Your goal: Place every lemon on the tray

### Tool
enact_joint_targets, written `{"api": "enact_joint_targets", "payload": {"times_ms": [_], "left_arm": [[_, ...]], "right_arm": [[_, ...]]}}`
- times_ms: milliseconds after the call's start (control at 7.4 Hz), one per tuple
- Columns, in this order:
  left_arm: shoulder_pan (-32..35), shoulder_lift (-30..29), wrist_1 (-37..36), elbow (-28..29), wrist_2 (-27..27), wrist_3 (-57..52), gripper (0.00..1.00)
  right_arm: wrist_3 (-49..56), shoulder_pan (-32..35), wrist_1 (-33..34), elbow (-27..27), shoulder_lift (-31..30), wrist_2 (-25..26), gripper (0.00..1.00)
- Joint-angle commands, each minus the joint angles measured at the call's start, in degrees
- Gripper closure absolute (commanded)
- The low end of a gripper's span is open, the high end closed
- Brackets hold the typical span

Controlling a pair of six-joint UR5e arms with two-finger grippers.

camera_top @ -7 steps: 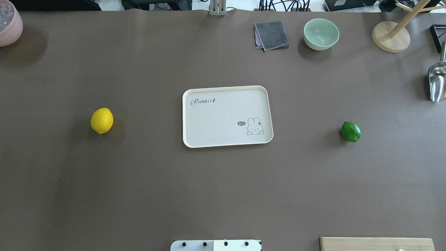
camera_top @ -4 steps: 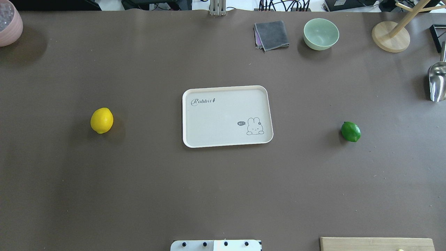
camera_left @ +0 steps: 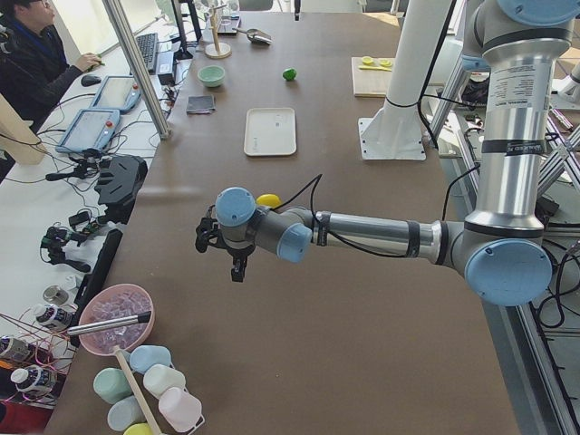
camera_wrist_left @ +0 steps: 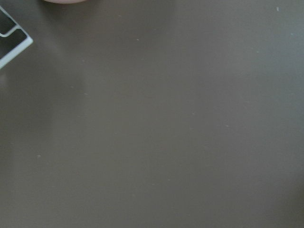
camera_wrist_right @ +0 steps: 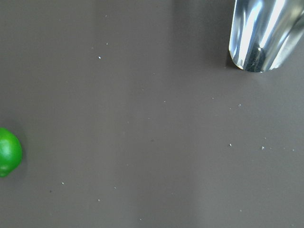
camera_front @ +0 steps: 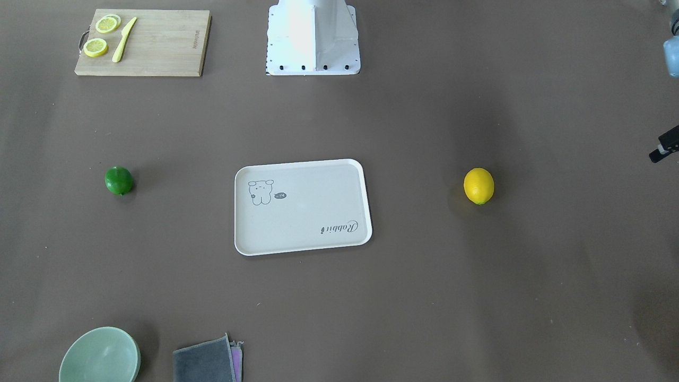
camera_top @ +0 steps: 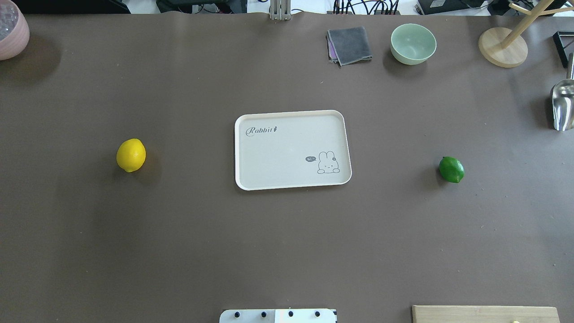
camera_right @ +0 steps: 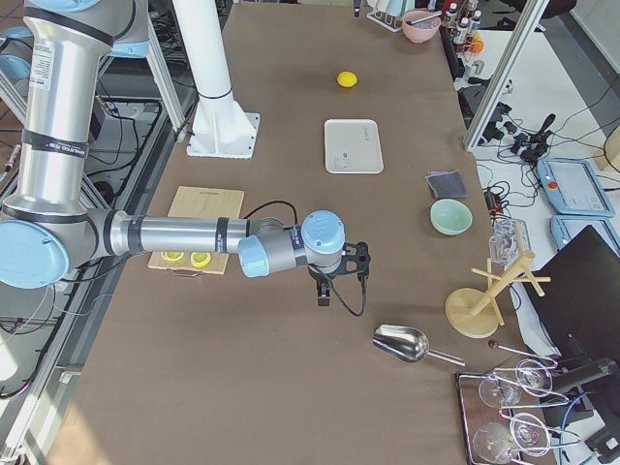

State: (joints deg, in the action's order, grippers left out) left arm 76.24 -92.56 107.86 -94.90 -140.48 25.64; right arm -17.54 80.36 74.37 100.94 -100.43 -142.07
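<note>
The bright yellow lemon [camera_top: 131,155] lies on the table left of the tray [camera_top: 278,152]; it also shows in the front view [camera_front: 479,185]. The dark green lemon [camera_top: 451,169] lies right of the tray and sits at the left edge of the right wrist view [camera_wrist_right: 8,152]. The off-white tray holds nothing. My left gripper [camera_left: 234,258] hovers above the table's left end, beyond the yellow lemon. My right gripper [camera_right: 329,291] hovers above the table's right end, near the scoop. Both are open.
A wooden cutting board [camera_front: 143,42] with lemon slices and a yellow knife lies near the robot base [camera_front: 313,37]. A green bowl [camera_top: 413,43], grey cloth [camera_top: 350,45], wooden stand [camera_top: 502,47], metal scoop [camera_top: 563,105] and pink bowl [camera_top: 11,29] line the table's edges.
</note>
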Motion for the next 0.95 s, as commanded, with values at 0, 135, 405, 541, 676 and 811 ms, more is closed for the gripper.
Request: {"api": "enact_joint_targets", "payload": {"times_ms": [0,135,405,541,676,811], "left_arm": [[-7.7,-6.0,0.1,-1.2,1.7,11.7,0.01],[-11.2,-7.7,0.1,-2.1,5.4,15.8,0.01],[-17.9,-9.7,0.1,-3.2,11.3,23.0,0.01],[-20.7,-10.4,0.1,-3.7,13.5,25.3,0.01],[-23.7,-11.1,0.1,-4.1,15.4,27.7,0.01],[-25.9,-12.1,0.1,-4.1,16.0,28.7,0.01]], "right_arm": [[-10.8,-4.7,0.0,0.0,4.9,1.5,0.00],[-17.1,-7.6,0.0,0.0,7.4,3.6,0.00],[-27.1,-12.9,0.0,0.2,11.4,7.6,0.00],[-29.2,-15.5,0.2,1.3,11.7,9.9,0.00],[-30.6,-16.7,0.2,1.8,11.7,10.8,0.00],[-30.7,-17.1,0.2,2.5,11.7,10.8,0.00]]}}
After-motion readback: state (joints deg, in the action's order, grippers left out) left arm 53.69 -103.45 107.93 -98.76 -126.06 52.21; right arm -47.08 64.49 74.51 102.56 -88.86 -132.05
